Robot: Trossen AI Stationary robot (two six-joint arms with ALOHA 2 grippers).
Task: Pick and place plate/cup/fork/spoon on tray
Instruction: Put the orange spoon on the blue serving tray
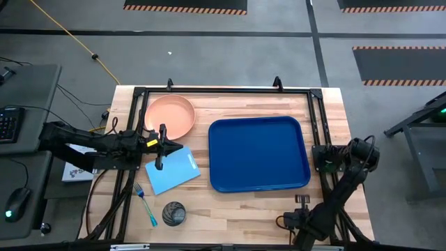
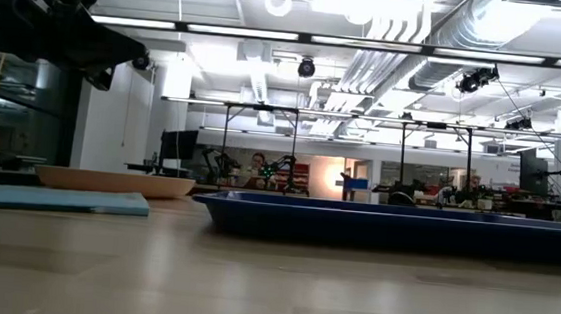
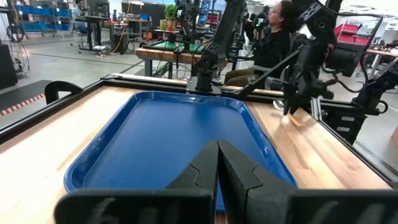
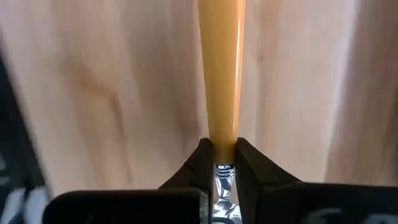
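Observation:
The peach-orange plate (image 1: 169,116) lies at the far left of the table. The dark blue tray (image 1: 258,153) lies in the middle. The dark grey cup (image 1: 173,213) and the blue-teal fork (image 1: 146,206) lie near the front left. My left gripper (image 1: 162,146) is shut and empty, above the table between the plate and a light-blue sheet. My right gripper (image 1: 323,159) is at the table's front right, just in front of the tray's right corner, shut on the spoon (image 4: 221,68). The arm hides the spoon in the high view. My right gripper pinches the spoon between its two fingers where the orange-yellow handle meets the silver neck (image 4: 219,146). The fingers come from above. The handle (image 4: 221,68) runs out ahead of them over the bare wood. I cannot tell whether the spoon is lifted or lies on the table.
A light-blue flat sheet (image 1: 172,171) lies between the plate and the cup, just left of the tray. A black frame (image 1: 223,90) runs around the table. Bare wood shows in front of the tray. A person (image 3: 273,37) sits beyond the table's right side.

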